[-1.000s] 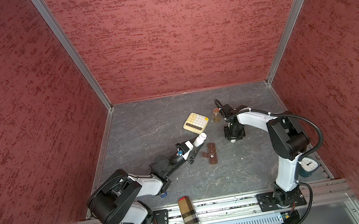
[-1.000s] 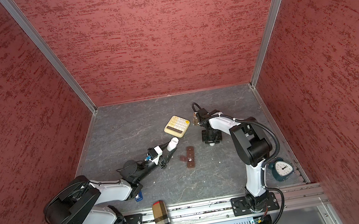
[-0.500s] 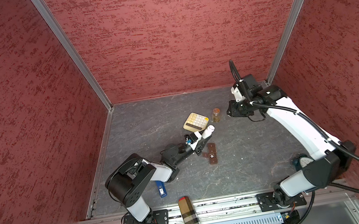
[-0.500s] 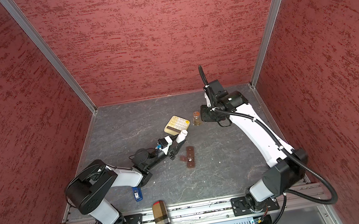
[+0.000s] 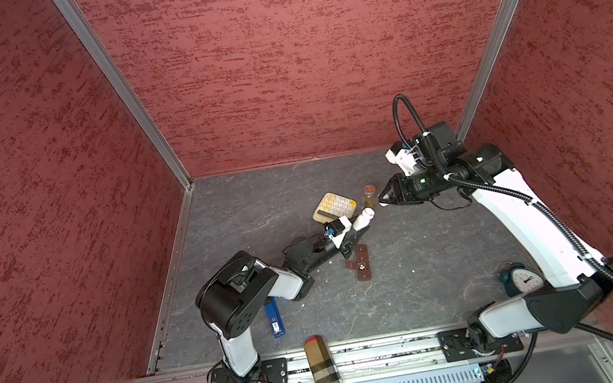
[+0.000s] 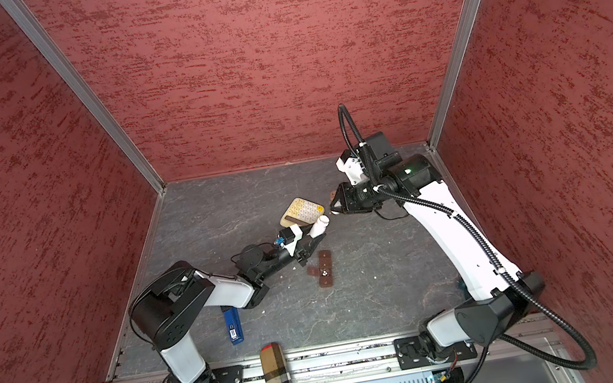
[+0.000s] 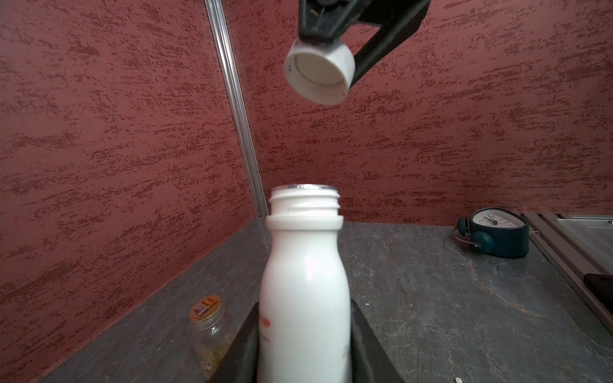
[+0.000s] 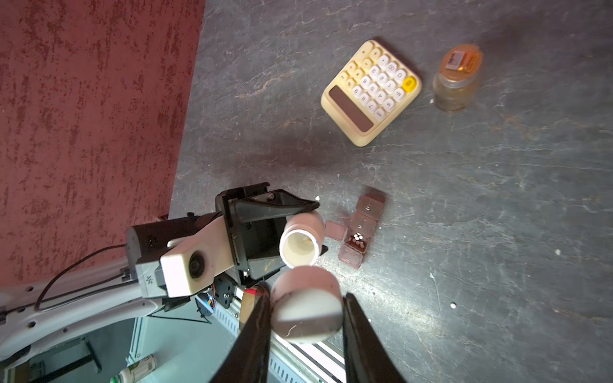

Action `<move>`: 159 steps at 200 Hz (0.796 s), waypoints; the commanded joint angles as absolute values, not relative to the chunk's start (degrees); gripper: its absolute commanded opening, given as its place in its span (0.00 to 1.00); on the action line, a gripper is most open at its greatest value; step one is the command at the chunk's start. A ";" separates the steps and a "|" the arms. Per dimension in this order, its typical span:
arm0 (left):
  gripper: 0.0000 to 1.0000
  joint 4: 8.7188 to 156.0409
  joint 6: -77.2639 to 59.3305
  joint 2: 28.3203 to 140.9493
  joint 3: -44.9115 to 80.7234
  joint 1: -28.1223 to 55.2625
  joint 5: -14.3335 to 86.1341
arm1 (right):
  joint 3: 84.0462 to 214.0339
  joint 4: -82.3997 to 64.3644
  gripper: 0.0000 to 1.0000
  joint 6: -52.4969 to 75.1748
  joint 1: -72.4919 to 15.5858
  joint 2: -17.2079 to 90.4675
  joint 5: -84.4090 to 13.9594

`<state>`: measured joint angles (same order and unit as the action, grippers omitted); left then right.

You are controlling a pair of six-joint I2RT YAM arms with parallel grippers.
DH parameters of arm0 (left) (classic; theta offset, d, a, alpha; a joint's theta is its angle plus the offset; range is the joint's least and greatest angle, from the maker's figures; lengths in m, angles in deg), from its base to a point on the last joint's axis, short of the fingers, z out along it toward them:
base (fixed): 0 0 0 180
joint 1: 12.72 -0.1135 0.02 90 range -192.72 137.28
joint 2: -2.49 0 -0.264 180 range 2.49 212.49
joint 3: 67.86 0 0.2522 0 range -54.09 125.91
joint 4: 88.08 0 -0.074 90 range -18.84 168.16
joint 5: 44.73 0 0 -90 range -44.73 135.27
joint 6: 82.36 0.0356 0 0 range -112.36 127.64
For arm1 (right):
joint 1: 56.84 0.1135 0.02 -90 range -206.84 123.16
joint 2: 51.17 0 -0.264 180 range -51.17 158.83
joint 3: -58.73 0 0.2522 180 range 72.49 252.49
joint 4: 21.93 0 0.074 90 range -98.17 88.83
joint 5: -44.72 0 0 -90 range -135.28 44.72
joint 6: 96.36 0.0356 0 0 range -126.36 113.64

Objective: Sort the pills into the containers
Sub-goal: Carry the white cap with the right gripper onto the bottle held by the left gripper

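Change: right gripper (image 8: pixel 306 308), pinching the cap (image 7: pixel 319 76), rose toward twelve o'clock.
Left gripper (image 7: pixel 303 345): clamped the opened bottle (image 7: pixel 303 265).
Meaning: pouring into containers (image 8: pixel 360 228) seemingly possible.

**Where My Four Eyes Sit**

Both top views hang high over my front rail, far off, looking steeply down across the whole grey floor (image 5: pixel 418 287). They share nearly everything. My left wrist camera sits close behind the white bottle (image 7: pixel 303 282), facing two o'clock, almost level. My right wrist camera looks down toward eight o'clock, close over the cap (image 8: pixel 306 310). Both wrist views share the white bottle and the amber jar (image 7: pixel 209 328). The pill box (image 8: pixel 363 219) shows from the right wrist and from above.
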<state>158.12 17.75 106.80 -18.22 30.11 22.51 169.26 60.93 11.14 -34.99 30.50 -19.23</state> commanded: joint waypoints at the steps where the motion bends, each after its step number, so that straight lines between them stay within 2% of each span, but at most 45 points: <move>1: 0.00 159.09 16.69 107.77 -17.34 30.33 21.20 | 168.47 61.96 0.26 8.98 -34.21 31.01 -15.89; 159: 0.00 159.02 18.23 106.20 -17.88 31.65 20.66 | 165.26 63.44 0.27 5.91 -33.90 34.44 -14.69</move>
